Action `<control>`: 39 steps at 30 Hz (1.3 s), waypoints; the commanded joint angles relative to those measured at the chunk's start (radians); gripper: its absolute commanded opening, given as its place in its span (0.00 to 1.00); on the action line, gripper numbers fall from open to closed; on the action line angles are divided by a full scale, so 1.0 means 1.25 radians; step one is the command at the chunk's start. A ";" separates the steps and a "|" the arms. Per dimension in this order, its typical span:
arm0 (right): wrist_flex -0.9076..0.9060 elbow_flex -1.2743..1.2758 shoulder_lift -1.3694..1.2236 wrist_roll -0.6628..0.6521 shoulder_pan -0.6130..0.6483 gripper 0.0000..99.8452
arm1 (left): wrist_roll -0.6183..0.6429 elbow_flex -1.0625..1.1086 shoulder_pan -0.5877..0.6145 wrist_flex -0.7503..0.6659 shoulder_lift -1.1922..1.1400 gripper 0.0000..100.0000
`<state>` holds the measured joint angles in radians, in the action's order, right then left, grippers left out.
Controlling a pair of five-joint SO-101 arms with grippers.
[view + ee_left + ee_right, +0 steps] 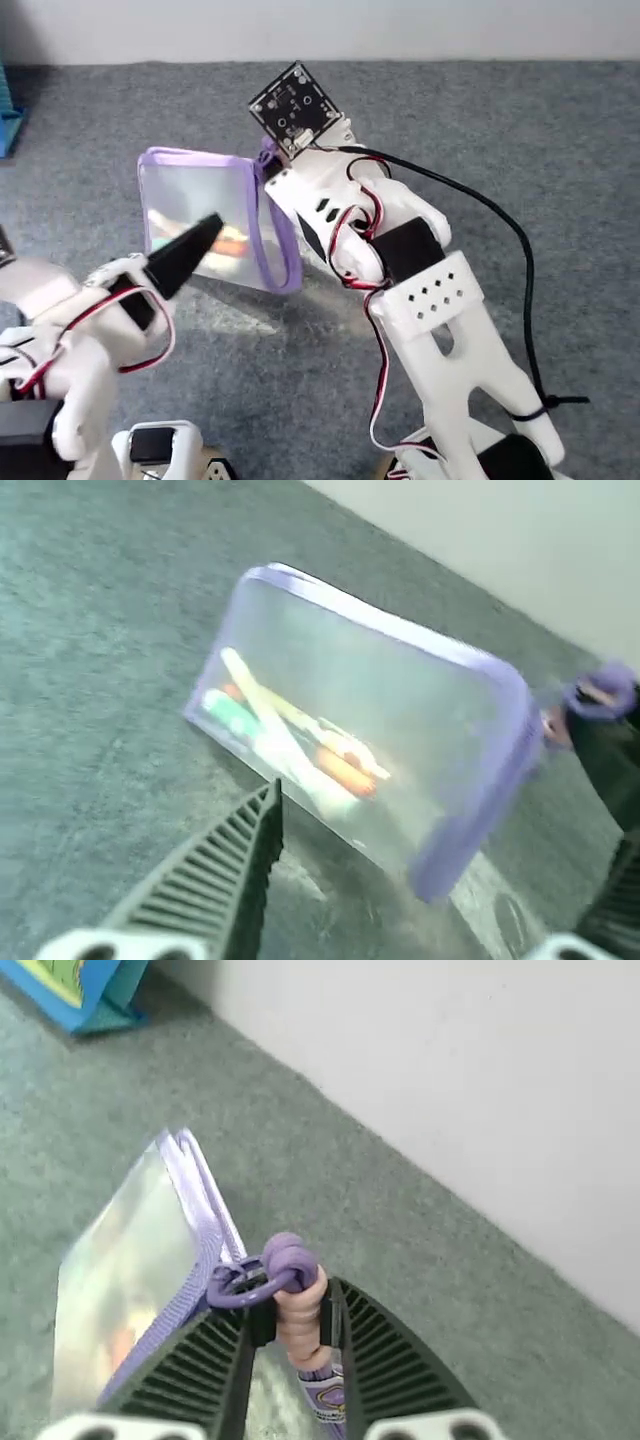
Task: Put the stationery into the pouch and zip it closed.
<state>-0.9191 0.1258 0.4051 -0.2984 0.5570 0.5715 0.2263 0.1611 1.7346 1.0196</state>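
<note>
We are looking down on a grey carpet [560,150] where the clear, purple-edged pouch [200,215] is standing up on edge, tilted, between the two arms. The right gripper [295,1305] is clamping its two fingers tight on the zipper charm [290,1265], a purple knot above pinkish beads, at the pouch's upper corner nearest that arm. The stationery [290,740] is lying inside the pouch, gathered along its lower long edge, where we are making out a green piece, a pale yellow stick and an orange one through the clear side. We cannot tell whether the zip is fully drawn, nor whether the pouch's lower edge is touching the carpet. The left gripper [445,870] is hovering near the pouch's clear face with its jaws spread wide and gripping nothing; from above, its dark finger is pointing at the middle of the pouch, and we cannot tell whether it is touching. Behind the pouch, a pale wall [480,1080] is meeting the carpet, and a blue object [75,990] is sitting at its foot.
</note>
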 commanded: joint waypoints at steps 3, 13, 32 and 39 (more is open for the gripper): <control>0.021 -0.060 0.053 -0.017 -0.025 0.01 | -0.059 -0.006 0.047 -0.004 0.005 0.47; 0.196 -0.097 0.009 -0.096 -0.110 0.01 | -0.056 -0.006 0.047 -0.004 0.005 0.47; 0.384 -0.097 -0.034 -0.232 -0.045 0.01 | -0.059 0.042 0.042 0.014 0.085 0.47; 0.095 -0.092 0.060 -0.218 0.035 0.01 | -0.072 0.057 0.045 0.015 0.106 0.47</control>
<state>-0.6674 0.0767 0.3882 -0.5792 0.5677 0.5040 0.2984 0.2117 1.7346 1.1423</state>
